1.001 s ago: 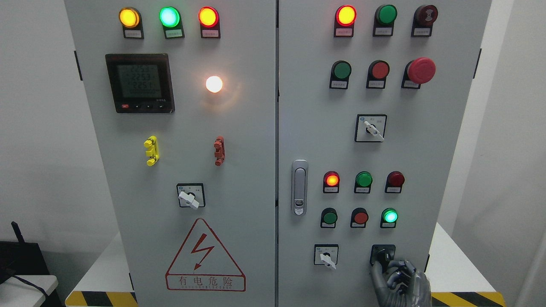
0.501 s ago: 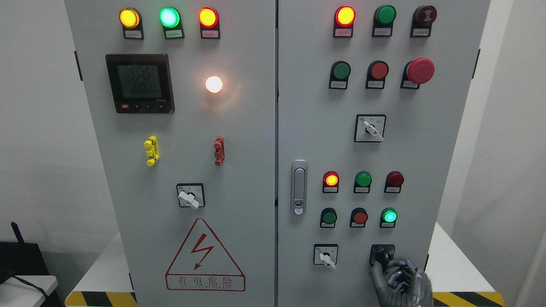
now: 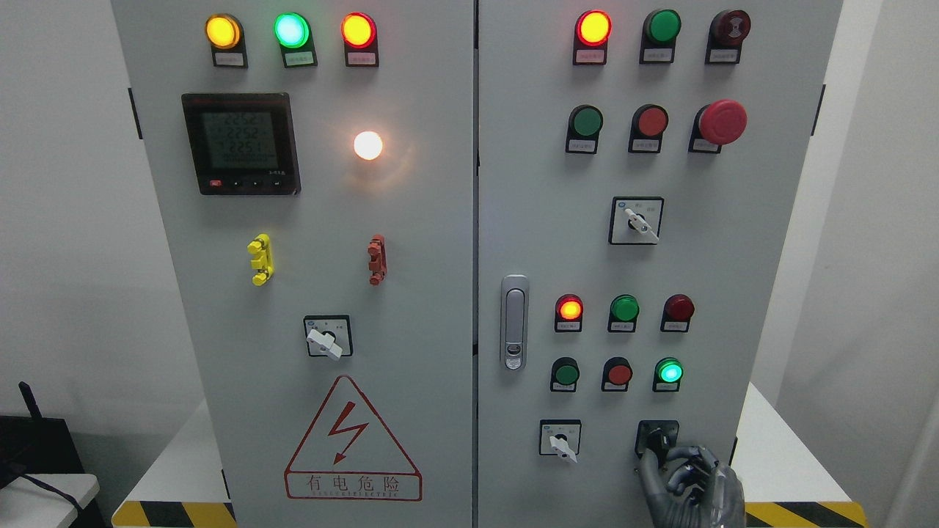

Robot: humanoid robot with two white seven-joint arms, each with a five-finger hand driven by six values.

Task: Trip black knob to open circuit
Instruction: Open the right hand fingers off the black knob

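Fingers [image 3: 648,463] on black knob [image 3: 658,438] (white selector [image 3: 562,444] beside)

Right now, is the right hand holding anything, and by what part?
The right hand has its fingertips on the black knob at the cabinet's lower right, touching its lower edge. Whether they fully grip it cannot be told.

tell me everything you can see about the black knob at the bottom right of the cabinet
The black knob is a small dark rotary switch on a square black plate, low on the right door, right of a white-handled selector switch. It looks like plastic. The right hand reaches up from below, fingertips on it, hiding its lower part; its setting cannot be read.
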